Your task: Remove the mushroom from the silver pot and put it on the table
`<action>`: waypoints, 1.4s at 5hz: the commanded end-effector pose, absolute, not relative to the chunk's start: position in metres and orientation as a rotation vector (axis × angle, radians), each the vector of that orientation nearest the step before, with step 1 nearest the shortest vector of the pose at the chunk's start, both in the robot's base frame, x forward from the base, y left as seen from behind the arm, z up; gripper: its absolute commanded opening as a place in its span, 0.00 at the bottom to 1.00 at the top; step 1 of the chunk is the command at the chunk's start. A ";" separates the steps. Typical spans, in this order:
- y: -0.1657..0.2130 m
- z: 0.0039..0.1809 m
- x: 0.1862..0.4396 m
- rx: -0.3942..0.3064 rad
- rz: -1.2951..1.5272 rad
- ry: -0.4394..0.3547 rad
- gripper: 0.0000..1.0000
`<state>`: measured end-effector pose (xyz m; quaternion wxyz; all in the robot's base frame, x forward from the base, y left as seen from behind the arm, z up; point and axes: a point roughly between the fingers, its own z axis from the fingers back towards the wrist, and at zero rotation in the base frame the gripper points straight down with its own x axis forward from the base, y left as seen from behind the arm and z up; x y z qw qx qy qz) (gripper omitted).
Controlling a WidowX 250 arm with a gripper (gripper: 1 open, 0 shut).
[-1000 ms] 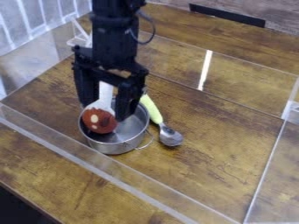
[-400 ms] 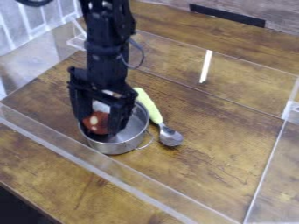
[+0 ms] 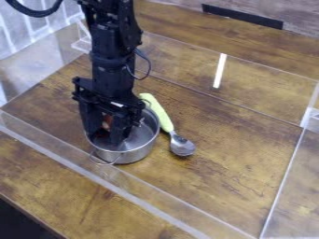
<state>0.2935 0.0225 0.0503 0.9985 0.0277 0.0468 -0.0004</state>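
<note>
The table (image 3: 237, 140) is dark brown wood planks, fenced by clear acrylic panels (image 3: 225, 70) that catch pale glare. The pot (image 3: 140, 147) is small, round and shiny steel, sitting left of centre. A spoon (image 3: 166, 123) with a yellow-green handle lies just beside it, bowl toward the camera. The black gripper (image 3: 110, 129) points straight down into the pot, its fingers (image 3: 88, 114) standing narrow on either side of the mushroom (image 3: 108, 121). Only a patch of reddish-brown cap shows between them, inside the pot; whether they are gripping it, I cannot tell.
</note>
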 end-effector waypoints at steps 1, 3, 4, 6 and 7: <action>0.034 0.056 0.299 0.063 0.020 0.057 0.00; 0.044 0.055 0.309 0.062 0.026 0.045 1.00; 0.048 0.056 0.311 0.059 0.034 0.035 0.00; 0.054 0.057 0.317 0.038 0.046 0.016 1.00; 0.056 0.055 0.319 0.030 0.046 0.018 1.00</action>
